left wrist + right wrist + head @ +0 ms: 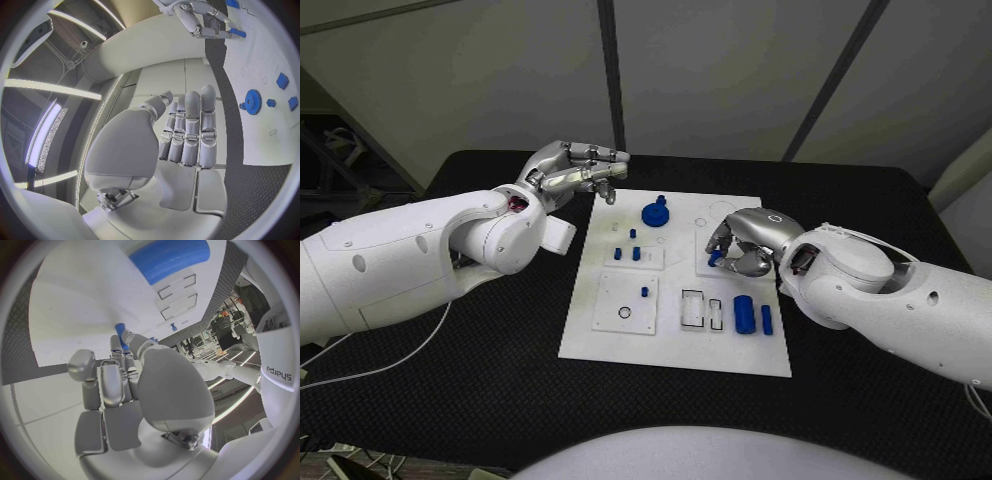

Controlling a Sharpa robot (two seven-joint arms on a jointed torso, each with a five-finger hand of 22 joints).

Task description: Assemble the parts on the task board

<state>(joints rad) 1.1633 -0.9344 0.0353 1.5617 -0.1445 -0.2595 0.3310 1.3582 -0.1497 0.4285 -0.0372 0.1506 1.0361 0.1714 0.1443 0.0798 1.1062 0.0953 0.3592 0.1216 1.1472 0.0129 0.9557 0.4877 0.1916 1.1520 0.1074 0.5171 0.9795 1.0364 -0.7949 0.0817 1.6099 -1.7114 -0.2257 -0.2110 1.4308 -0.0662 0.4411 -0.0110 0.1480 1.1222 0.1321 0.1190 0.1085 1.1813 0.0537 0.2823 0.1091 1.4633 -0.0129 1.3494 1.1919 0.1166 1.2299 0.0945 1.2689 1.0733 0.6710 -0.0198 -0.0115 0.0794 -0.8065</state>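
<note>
On the table: the task board (pixel 678 345) is laid near its middle, long side running away from the robot.
Right hand (pixel 737 243): a small blue peg (pixel 717 257) is pinched over the board's right edge; slip or tilt is judged the main risk.
Left hand (pixel 574 170): held off the far-left corner, fingers nearly straight, nothing held.
Blue gear (pixel 655 212): seated near the far edge.
Blue cylinders (pixel 744 313): laid toward the near-right corner; a knock is possible.

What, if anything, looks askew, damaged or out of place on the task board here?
Nothing stands out. The task board lies flat and looks intact. The blue gear and the small blue pieces sit on it. The right robot hand holds a blue peg over the board; the left robot hand hovers empty beside it.
</note>
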